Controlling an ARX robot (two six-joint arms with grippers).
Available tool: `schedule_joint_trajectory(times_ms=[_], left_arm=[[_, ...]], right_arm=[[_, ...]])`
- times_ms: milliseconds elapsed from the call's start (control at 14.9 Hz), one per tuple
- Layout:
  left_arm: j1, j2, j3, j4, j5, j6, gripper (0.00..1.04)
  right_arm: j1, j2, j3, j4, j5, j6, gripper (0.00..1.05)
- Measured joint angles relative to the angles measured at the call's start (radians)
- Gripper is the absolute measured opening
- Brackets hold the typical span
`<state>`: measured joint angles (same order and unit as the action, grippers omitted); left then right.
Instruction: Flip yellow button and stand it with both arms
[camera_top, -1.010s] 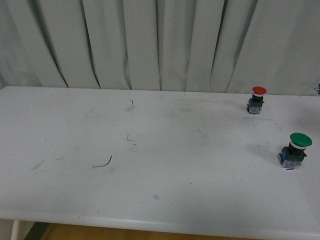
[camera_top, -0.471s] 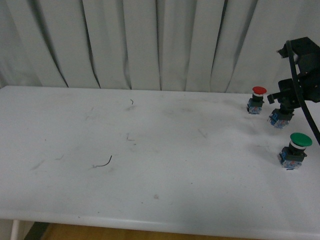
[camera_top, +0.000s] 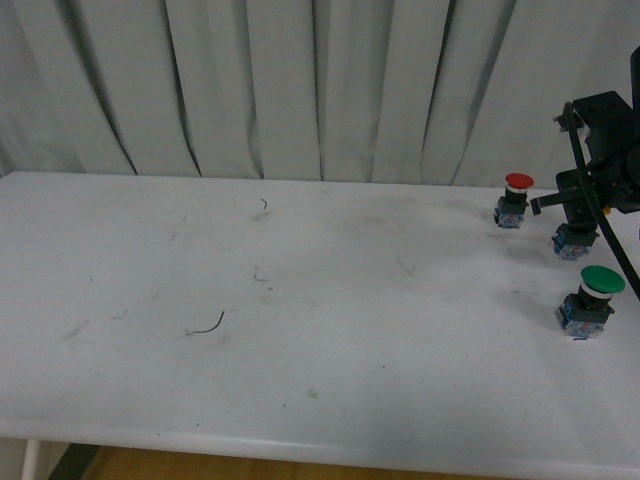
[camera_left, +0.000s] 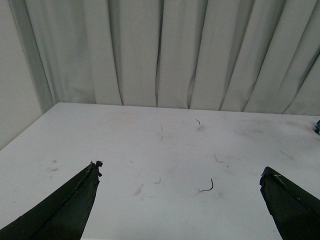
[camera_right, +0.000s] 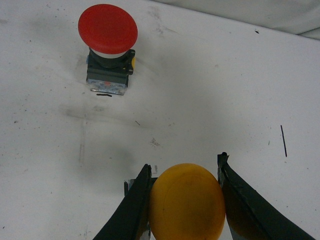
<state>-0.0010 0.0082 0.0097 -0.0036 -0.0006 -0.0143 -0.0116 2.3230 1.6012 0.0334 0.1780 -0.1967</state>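
In the right wrist view the yellow button shows its yellow-orange cap between two black fingers that press its sides. My right gripper is shut on it. In the front view the right gripper is at the far right of the table, and the button's blue base hangs below it, close above the tabletop. My left gripper is open and empty over the bare white table; it does not show in the front view.
A red-capped button stands upright just left of the right gripper; it also shows in the right wrist view. A green-capped button stands nearer the front right. A small dark wire scrap lies left of the middle. Grey curtains hang behind.
The right arm came into view from the right a second ago with the button. Since half a second ago it has shifted slightly right.
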Motion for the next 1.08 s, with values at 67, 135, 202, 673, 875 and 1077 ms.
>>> schedule_joint_trajectory(times_ms=[67,135,202,673,875,1077], left_arm=[[0.0,0.0,0.0,0.0,0.0,0.0,0.98],[0.0,0.0,0.0,0.0,0.0,0.0,0.98],[0.0,0.0,0.0,0.0,0.0,0.0,0.98],[0.0,0.0,0.0,0.0,0.0,0.0,0.98],[0.0,0.0,0.0,0.0,0.0,0.0,0.98],[0.0,0.0,0.0,0.0,0.0,0.0,0.98]], right_arm=[[0.007,0.006,0.001,0.005,0.016,0.014,0.34],[0.01,0.014,0.003,0.01,0.029,0.029,0.34],[0.014,0.023,0.003,0.007,0.032,0.039,0.34],[0.064,0.035,0.006,0.024,0.043,0.046,0.34],[0.065,0.061,0.026,0.027,0.059,0.037,0.34],[0.066,0.072,0.037,0.031,0.072,0.015,0.34]])
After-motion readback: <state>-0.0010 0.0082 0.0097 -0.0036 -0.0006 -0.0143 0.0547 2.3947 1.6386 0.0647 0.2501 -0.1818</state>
